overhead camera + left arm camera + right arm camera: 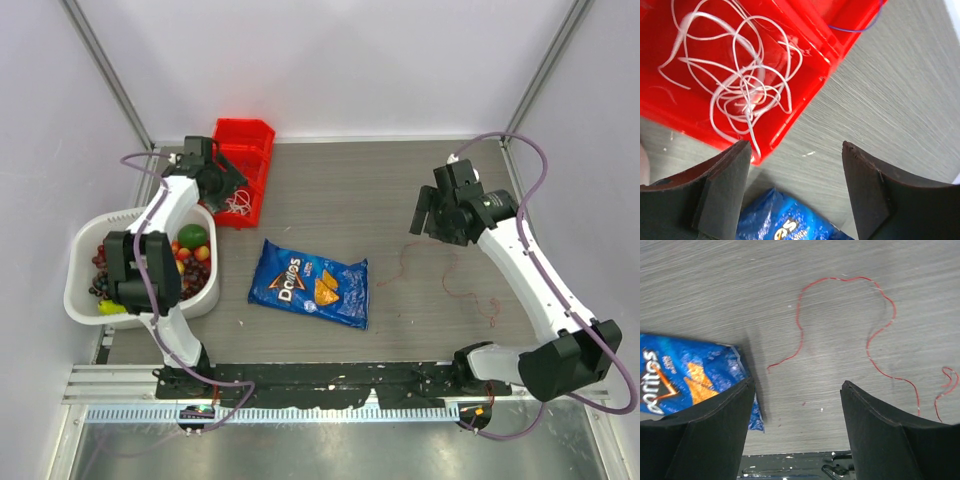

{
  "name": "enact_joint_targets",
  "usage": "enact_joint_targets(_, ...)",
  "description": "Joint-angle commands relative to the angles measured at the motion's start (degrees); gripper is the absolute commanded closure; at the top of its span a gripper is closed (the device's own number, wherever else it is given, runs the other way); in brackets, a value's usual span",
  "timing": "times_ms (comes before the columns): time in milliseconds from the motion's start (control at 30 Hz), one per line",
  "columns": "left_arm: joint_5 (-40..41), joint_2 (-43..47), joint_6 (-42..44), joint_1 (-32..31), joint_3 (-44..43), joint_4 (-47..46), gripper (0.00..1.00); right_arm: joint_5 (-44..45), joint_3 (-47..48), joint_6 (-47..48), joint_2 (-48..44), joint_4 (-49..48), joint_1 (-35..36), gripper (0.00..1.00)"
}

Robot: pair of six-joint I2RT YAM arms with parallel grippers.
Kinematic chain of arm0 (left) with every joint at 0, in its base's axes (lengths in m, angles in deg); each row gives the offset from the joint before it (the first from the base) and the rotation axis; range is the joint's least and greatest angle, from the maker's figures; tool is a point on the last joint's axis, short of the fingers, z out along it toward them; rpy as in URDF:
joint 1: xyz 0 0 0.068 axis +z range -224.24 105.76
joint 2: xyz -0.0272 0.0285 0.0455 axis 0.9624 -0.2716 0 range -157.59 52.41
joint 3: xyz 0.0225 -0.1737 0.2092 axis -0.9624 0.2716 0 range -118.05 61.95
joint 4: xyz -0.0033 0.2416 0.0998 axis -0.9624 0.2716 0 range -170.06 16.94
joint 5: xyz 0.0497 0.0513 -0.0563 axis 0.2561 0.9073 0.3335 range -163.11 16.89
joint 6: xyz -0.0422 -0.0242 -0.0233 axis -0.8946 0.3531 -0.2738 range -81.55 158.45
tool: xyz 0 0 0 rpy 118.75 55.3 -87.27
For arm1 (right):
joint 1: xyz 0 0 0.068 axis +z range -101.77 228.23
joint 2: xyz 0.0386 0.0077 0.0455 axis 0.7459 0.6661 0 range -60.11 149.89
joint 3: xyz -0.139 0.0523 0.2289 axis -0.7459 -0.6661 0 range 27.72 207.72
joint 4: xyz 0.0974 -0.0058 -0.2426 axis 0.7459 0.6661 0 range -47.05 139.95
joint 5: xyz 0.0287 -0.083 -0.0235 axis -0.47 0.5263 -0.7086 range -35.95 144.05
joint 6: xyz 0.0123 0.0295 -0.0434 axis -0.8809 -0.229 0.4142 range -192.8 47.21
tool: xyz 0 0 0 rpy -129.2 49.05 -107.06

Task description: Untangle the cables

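From my seat the grey table fills most of the view. On it, from biggest down, are the white tub of fruit on the left, the blue chip bag in the middle and the red bin at the far left. The left gripper hangs over the bin's near corner with its jaws wide apart and nothing between them. The right gripper is just as wide and empty above bare table right of the bag. The cables lie apart from one another. The white cord is heaped in loose overlapping loops inside the bin, with one strand running down to its lip. The red cord is laid out in an open wavy line on the table under the right arm, well apart from the bin and crossing nothing. A thin blue cord shows only at the bin's right edge, and I cannot tell where it ends. My worry is the white heap: I judge a pinch into the middle would catch several strands at once and pull the loops tighter, or drag the light bin along. A low pass by the right arm could snag the red cord's near end, which lies just beside the bag, and sweep it under. The only writing I can read is "Doritos" on the bag; the left wrist view catches just the end of the word.
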Motion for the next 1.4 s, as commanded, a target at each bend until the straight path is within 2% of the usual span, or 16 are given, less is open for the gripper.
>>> enact_joint_targets(0,-0.8,10.3,2.6,-1.6,-0.2,2.1,0.22,2.9,-2.5,1.1,1.2,1.7,-7.2,0.23)
enact_joint_targets(67,-0.8,12.1,4.4,-4.0,-0.8,3.0,0.22,1.5,-4.4,1.6,2.2,1.3,-11.6,0.23)
enact_joint_targets(133,-1.3,13.4,5.6,-6.8,-1.6,4.7,0.22,1.4,-5.9,1.6,3.5,0.3,-13.2,0.22)
enact_joint_targets(333,-3.3,18.5,7.1,-14.4,1.1,4.8,0.23,-2.9,-9.8,0.7,8.9,-5.9,-13.3,0.23)
enact_joint_targets(500,-8.0,22.9,6.1,-22.8,4.7,2.8,0.26,4.3,-9.6,0.6,15.9,-8.3,-15.9,0.23)
enact_joint_targets(667,-7.5,26.5,4.7,-32.2,9.8,-1.3,0.28,5.3,-11.4,1.4,21.4,-13.0,-18.3,0.27)
enact_joint_targets(733,-8.5,26.8,5.1,-35.2,10.2,-2.6,0.28,3.9,-11.9,1.3,23.3,-14.6,-18.2,0.37)
enact_joint_targets(833,-10.4,26.6,6.9,-37.9,9.0,-3.6,0.29,5.7,-12.6,0.3,25.3,-16.8,-18.2,0.44)
enact_joint_targets(900,-11.3,26.5,7.8,-39.0,8.4,-4.8,0.28,6.4,-13.1,0.4,26.3,-19.4,-18.3,0.53)
enact_joint_targets(967,-12.4,26.9,8.6,-39.6,8.6,-7.1,0.27,6.0,-13.0,1.0,27.2,-20.4,-18.2,0.77)
enact_joint_targets(1000,-13.2,27.2,8.8,-39.6,8.7,-8.9,0.26,5.2,-12.2,1.2,27.2,-20.4,-18.3,0.93)
enact_joint_targets(1033,-14.0,27.8,9.8,-39.6,9.1,-10.7,0.25,5.1,-11.7,2.5,25.9,-19.8,-17.5,0.98)
enact_joint_targets(1100,-15.4,29.4,11.8,-39.6,10.2,-16.0,0.22,5.4,-10.2,4.8,21.6,-19.0,-14.0,0.99)
enact_joint_targets(1167,-16.2,31.4,14.7,-39.6,11.9,-21.3,0.19,0.8,-8.9,7.1,15.7,-18.2,-11.0,0.99)
enact_joint_targets(1233,-15.4,32.8,18.0,-39.7,11.9,-23.9,0.15,-5.2,-7.8,7.6,10.4,-17.9,-8.8,0.99)
enact_joint_targets(1367,-13.0,33.5,25.1,-39.5,10.1,-25.9,0.1,-23.3,-5.0,5.4,3.8,-16.5,-5.8,0.99)
